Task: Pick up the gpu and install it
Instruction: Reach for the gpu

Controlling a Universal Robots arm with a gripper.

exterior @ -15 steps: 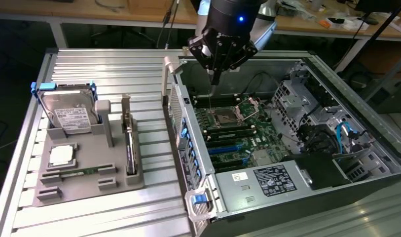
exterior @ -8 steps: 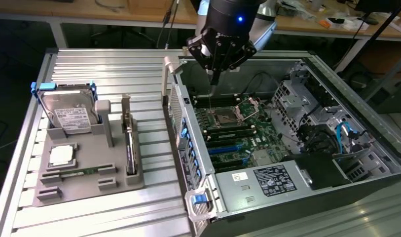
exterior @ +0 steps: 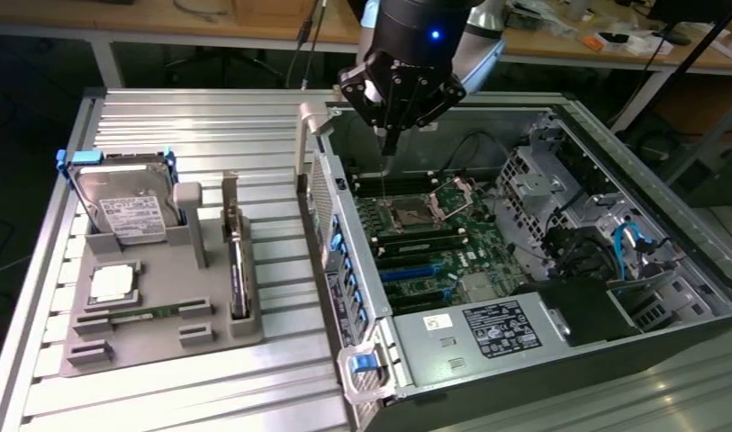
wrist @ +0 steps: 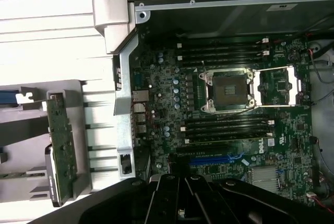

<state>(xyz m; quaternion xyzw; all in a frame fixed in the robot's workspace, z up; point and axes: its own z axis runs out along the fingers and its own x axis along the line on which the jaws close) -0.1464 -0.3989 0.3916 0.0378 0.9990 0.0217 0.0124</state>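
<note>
Jaws shut, empty, over motherboard [exterior: 426,225]; gpu [exterior: 237,265] upright in grey holder [exterior: 161,335] on bench [exterior: 197,117], well apart; likely light, stiff, fragile; best gripped along top edge.

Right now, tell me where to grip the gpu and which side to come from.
Grip the gpu by its upper long edge, coming straight down. It stands on edge in a slot of the gray holder, leaving that edge free; its thin flat faces probably suit a pinch.
</note>
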